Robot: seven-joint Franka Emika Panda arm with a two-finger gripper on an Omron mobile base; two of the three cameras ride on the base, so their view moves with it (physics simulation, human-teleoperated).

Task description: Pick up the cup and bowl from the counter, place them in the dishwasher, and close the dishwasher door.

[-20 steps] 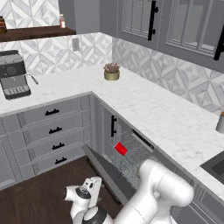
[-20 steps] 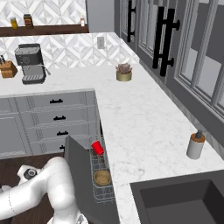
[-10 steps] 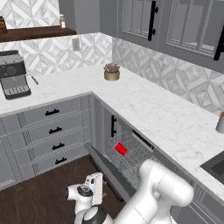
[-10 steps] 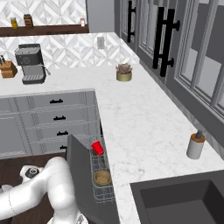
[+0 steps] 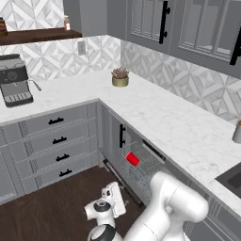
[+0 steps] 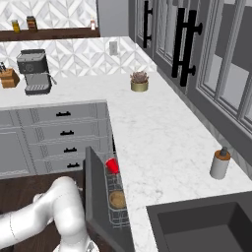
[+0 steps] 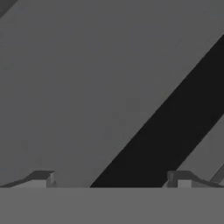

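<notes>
Grey dishwasher door has swung up about halfway since a moment ago; cup and bowl racked; gripper open, empty.

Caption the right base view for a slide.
Small red cup and tan wooden bowl sit in the wire rack behind the half-raised grey dishwasher door.

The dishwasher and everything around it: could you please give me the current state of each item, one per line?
dishwasher door: partly raised, not yet shut.
dishwasher: open, wire rack showing.
cup: in the rack, tilted.
bowl: lying in the rack, nearer the camera than the cup.
hand: open, holding nothing, facing a flat grey panel.
counter: neither cup nor bowl left on it.
</notes>
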